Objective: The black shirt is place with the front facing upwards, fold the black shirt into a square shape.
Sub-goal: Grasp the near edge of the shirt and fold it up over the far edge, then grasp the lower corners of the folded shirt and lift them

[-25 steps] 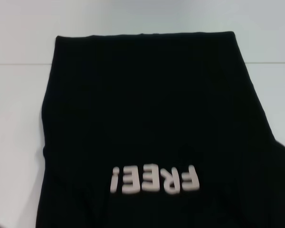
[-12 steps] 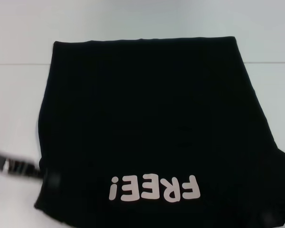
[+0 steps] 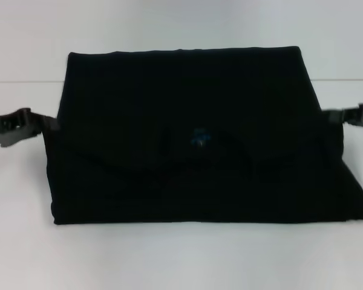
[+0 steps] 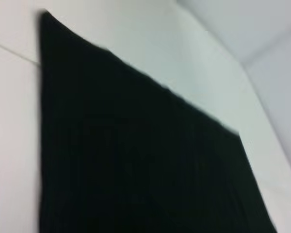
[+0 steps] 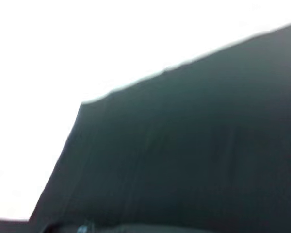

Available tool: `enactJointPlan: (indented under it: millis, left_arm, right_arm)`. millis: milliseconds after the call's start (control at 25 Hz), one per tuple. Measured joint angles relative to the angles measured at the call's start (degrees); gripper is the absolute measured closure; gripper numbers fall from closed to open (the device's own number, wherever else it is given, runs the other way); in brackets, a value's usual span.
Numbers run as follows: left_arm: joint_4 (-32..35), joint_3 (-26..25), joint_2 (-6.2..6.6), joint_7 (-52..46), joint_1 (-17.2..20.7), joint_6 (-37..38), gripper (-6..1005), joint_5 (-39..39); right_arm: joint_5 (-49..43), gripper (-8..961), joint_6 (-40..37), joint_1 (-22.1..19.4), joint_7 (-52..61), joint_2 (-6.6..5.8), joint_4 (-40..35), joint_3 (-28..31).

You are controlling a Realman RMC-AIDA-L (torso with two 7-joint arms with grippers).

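Note:
The black shirt (image 3: 181, 84) lies on the white table, its near half doubled over the far half into a wide rectangle. Its small blue neck label (image 3: 199, 138) shows on top, by the curved collar edge. The white lettering is hidden inside the fold. My left gripper (image 3: 51, 125) meets the folded flap's left edge and my right gripper (image 3: 323, 116) meets its right edge, each shut on the cloth. In the left wrist view the shirt (image 4: 136, 160) fills most of the picture. The right wrist view is likewise mostly filled by the shirt (image 5: 194, 155).
The white table (image 3: 181, 260) shows bare in front of the fold and on both sides of the shirt. A thin seam line (image 3: 24, 80) crosses the table behind the shirt's far part.
Both grippers have carried the shirt's near part up and over toward the far side. The white lettering has gone out of sight and the neck label now shows on top.

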Motion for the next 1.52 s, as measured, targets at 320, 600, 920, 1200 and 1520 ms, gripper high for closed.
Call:
enactJointPlan:
  millis: [320,600,920,1200,1520]
  left_arm:
    - [-0.5,0.7,-2.03,1.0,2.4,-7.8,971,-7.6]
    - [-0.7,0.7,-5.42,4.6,1.7,-13.9,972,-10.3]
    - [-0.6,0.9,-9.07,10.8,0.9,-20.3,968,-14.1]
    - [-0.8,0.6,-9.02,12.5,1.5,-21.3,741,-14.6]
    - [-1.0,1.2,-6.2,10.0,4.9,-14.5,465,-14.3]
  right_arm:
    - [4.0,802,9.5,0.7,-2.9,3.11,0.2,-0.4]
    - [4.3,786,17.1,2.1,-3.3,4.16,3.0,-1.6]
    - [4.7,768,22.1,2.4,-7.8,7.15,3.1,-3.3]
    - [13.0,752,20.8,-0.7,-8.4,6.3,2.7,-3.1]
    - [26.6,419,5.2,-7.0,-23.8,5.15,2.7,-3.7]
